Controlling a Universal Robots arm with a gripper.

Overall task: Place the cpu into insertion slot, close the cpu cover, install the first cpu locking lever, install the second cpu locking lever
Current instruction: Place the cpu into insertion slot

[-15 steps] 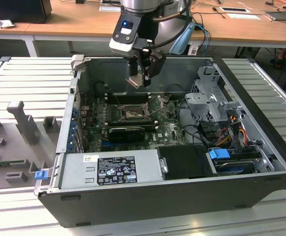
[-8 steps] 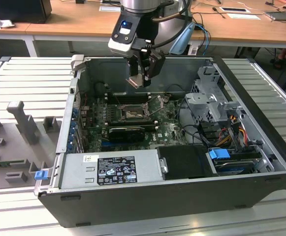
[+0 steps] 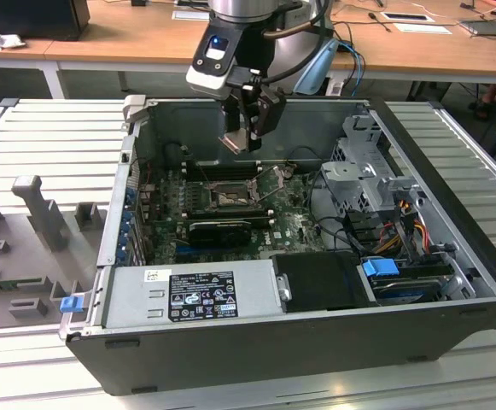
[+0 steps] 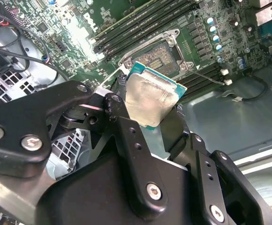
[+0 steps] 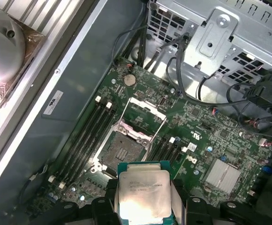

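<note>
Claw tight on cpu, abv slot

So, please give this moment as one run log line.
hand: shut on cpu | cpu: above insertion slot, not seated | cpu cover: open

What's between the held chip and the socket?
Nothing but air: in the exterior view the gripper holds the cpu clear above the open insertion slot.

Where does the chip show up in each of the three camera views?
Exterior view: chip hangs under the gripper, above the open case.
Second wrist view: chip tilted, clamped between black fingers.
First wrist view: chip face-on, close to the socket.
Shared landmark: the empty socket on the green board.
</note>
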